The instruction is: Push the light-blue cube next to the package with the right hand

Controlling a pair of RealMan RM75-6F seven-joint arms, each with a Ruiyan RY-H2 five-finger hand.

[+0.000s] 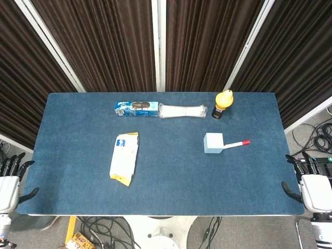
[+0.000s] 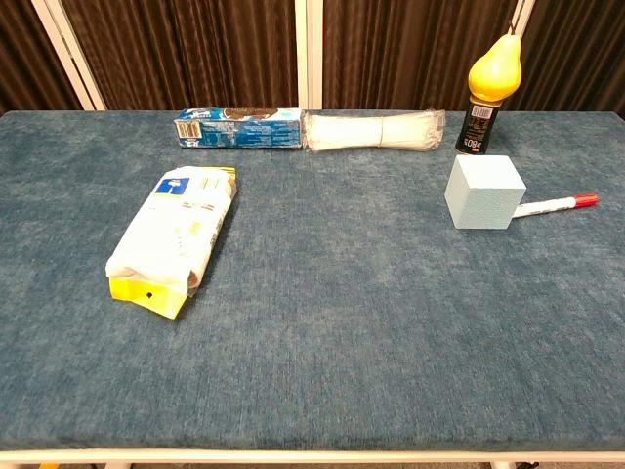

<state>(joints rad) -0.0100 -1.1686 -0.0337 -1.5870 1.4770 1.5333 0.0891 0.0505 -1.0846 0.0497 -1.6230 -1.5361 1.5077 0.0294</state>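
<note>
Matte light-blue cube (image 2: 484, 191) on napped blue fabric surface (image 2: 342, 322), well apart from crinkled white-yellow package (image 2: 176, 234). Right hand (image 1: 311, 184) off edge, fingers spread, empty.

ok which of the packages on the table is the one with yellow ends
The white pouch with yellow ends, lying alone on the left side. The blue cookie box and clear packet of white sticks lie along the far edge.

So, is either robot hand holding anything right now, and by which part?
Nothing is held. Left robot hand and right robot hand sit open off the table edges.
</note>
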